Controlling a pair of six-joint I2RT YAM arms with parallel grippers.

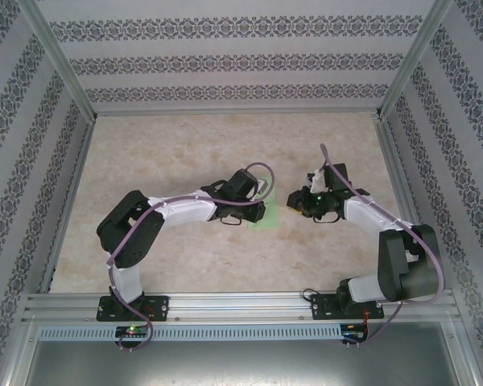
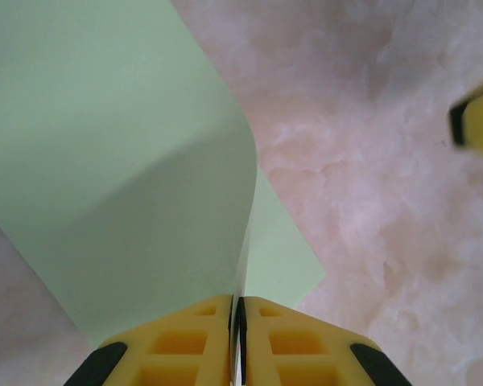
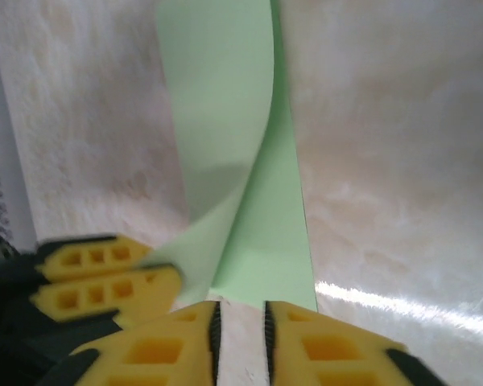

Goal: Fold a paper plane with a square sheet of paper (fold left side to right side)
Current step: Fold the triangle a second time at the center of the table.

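The square sheet of paper (image 2: 121, 161) is light green. Its left part is lifted and curls over the part lying flat on the table (image 2: 286, 257). My left gripper (image 2: 238, 301) is shut on the raised edge. In the right wrist view the curled sheet (image 3: 249, 161) rises ahead, with the left gripper's yellow fingers (image 3: 105, 277) pinching it at the left. My right gripper (image 3: 241, 305) hovers just short of the sheet's near edge, its jaws a little apart with only table between them. From above, the paper (image 1: 258, 219) lies between the left gripper (image 1: 248, 197) and the right gripper (image 1: 296, 201). The paper plane is still being folded.
The marbled beige table (image 1: 185, 153) is fenced by aluminium rails (image 1: 225, 301) and patterned walls (image 1: 225, 56). A yellow fingertip (image 2: 479, 117) of the right gripper shows at the right edge of the left wrist view.
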